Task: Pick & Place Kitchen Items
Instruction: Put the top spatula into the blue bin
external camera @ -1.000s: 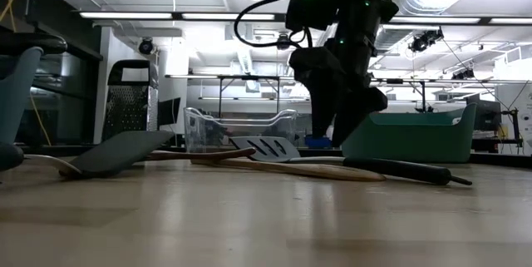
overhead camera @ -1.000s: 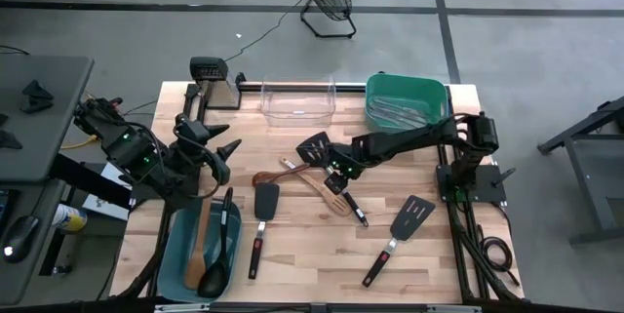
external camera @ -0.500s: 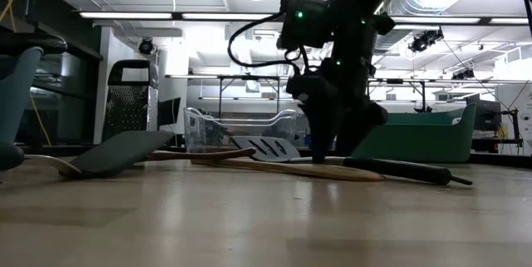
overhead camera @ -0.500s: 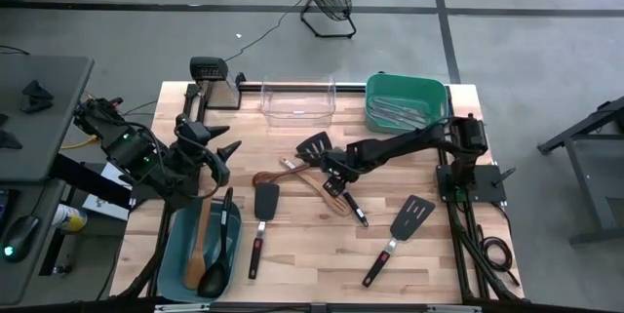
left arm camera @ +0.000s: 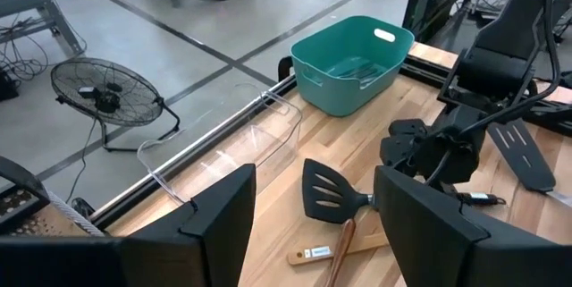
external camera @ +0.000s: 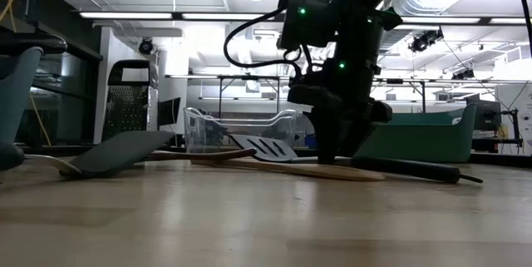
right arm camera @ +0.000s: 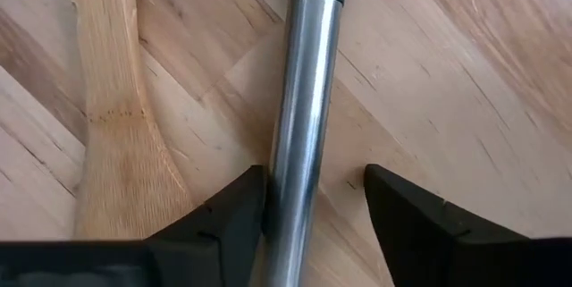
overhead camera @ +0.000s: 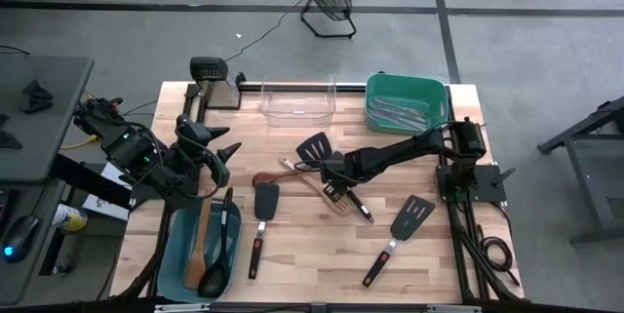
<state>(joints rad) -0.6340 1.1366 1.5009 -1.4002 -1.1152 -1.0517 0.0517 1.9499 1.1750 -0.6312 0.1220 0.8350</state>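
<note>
A black slotted turner lies on the wooden table, with its head (overhead camera: 314, 147) toward the far side and a silvery shaft (right arm camera: 299, 99). It rests across wooden spoons (overhead camera: 291, 171) and a wooden slotted spatula (overhead camera: 337, 202). My right gripper (overhead camera: 334, 180) is open and down at the table. Its fingers straddle the shaft, as the low view also shows (external camera: 337, 138). My left gripper (overhead camera: 226, 153) is open and empty at the table's left. It hovers beyond the teal tub (overhead camera: 172, 254), which holds a wooden spoon and a black ladle. My right gripper comes from above, pointing down, with its fingers across the turner's silvery shaft just below the black neck. One finger (right arm camera: 228, 220) lies against the shaft's side (right arm camera: 279, 189). The other finger (right arm camera: 420, 220) stands apart from it. The turner lies on the table.
Two black turners with red-trimmed handles lie near the front, one left of centre (overhead camera: 261, 217) and one to the right (overhead camera: 398, 233). A green tub (overhead camera: 374, 108) with metal pieces and a clear bin (overhead camera: 297, 110) stand along the far edge. A grater (overhead camera: 207, 71) stands at the far left.
My right gripper has gone down and a little toward the table's near edge, from above the utensils to the table, and now straddles the turner's shaft. The turner's handle end has slid a little.
</note>
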